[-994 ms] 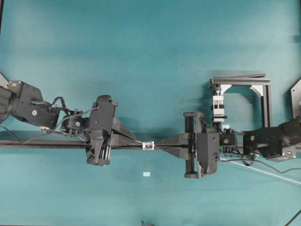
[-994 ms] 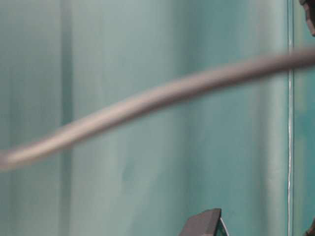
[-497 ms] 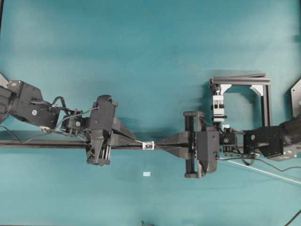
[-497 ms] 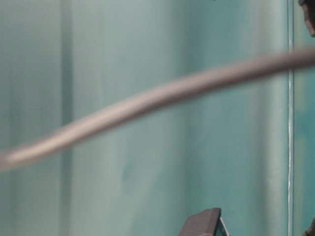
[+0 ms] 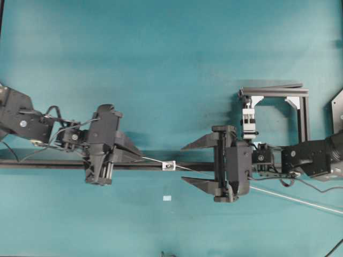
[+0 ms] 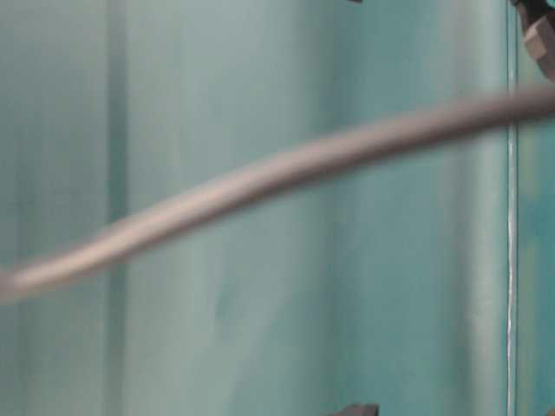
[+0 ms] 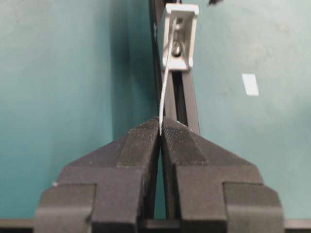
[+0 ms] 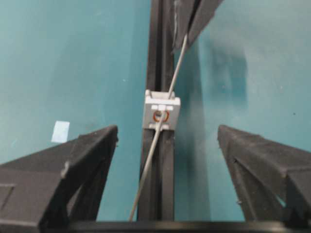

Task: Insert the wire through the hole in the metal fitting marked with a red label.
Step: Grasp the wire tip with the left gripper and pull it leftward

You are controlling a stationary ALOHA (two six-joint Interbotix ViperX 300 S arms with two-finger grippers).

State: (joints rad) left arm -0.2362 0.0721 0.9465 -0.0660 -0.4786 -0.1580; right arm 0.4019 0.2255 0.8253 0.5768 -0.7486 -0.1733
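Observation:
The silver square metal fitting (image 5: 169,165) sits on the black rail (image 5: 53,165); the right wrist view shows a red ring round its hole (image 8: 161,116). The thin wire (image 5: 153,160) runs through that hole and on to the right (image 8: 150,165). My left gripper (image 5: 141,157) is shut on the wire's tip (image 7: 165,82) just left of the fitting (image 7: 180,36). My right gripper (image 5: 182,164) stands open right of the fitting, one finger (image 8: 92,145) on each side of the rail, and the wire passes untouched between them. The wire's tail trails off to the lower right (image 5: 300,201).
A metal frame (image 5: 289,91) with a white clamp block (image 5: 249,120) stands at the back right. A pale tape patch (image 5: 167,198) lies in front of the rail. In the table-level view a blurred grey strand (image 6: 277,173) crosses close to the lens.
My right gripper has opened wide and let go of the wire. My left gripper, still shut on the wire's tip, has pulled back to the left, away from the fitting.

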